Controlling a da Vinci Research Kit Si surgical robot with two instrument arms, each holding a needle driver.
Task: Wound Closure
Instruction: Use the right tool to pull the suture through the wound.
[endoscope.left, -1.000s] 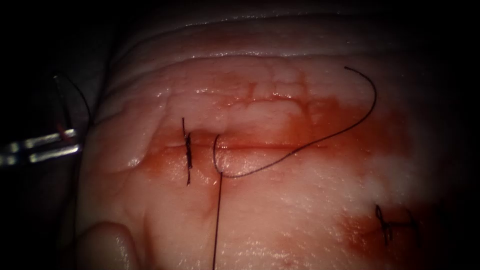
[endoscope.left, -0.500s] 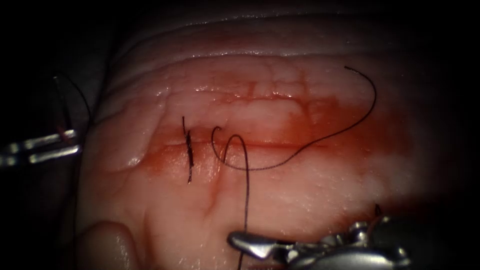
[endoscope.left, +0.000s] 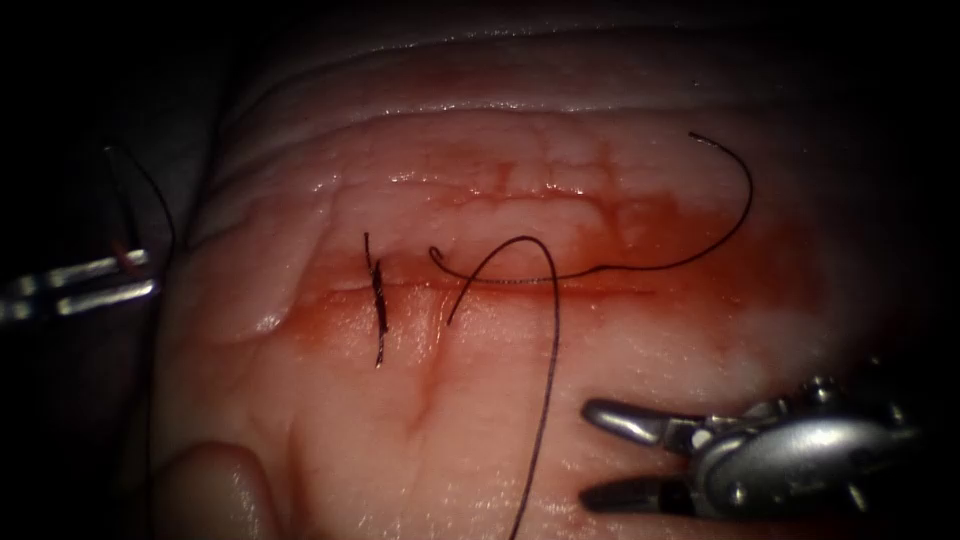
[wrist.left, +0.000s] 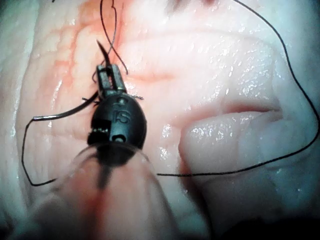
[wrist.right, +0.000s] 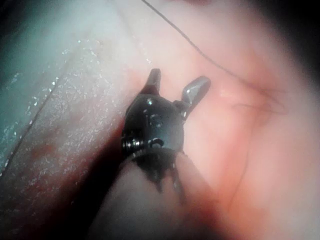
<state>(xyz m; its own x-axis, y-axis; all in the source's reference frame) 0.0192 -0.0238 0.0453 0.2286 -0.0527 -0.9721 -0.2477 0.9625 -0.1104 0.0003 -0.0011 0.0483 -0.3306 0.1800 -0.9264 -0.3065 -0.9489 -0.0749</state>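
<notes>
As endoscope shows: left pincer (endoscope.left: 152, 278) far left of cut (endoscope.left: 600, 292), clamped on needle (endoscope.left: 125, 215), clear of tissue (endoscope.left: 350, 420). Right pincer (endoscope.left: 590, 452) below cut, wide open, empty. Thread (endoscope.left: 545, 330) arcs over cut.
Left wrist: needle (wrist.left: 60, 115) gripped near point.
Right wrist: pincer (wrist.right: 177, 80) agape.

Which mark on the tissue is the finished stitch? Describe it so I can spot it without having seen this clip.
Start at the cut, the thin dark-red line running across the tissue. Follow it to its left end: the finished stitch crosses it there as a short, thick, dark upright bar. Unlike the loose thread curving beside it, it is straight, stubby and lies flat.
</notes>
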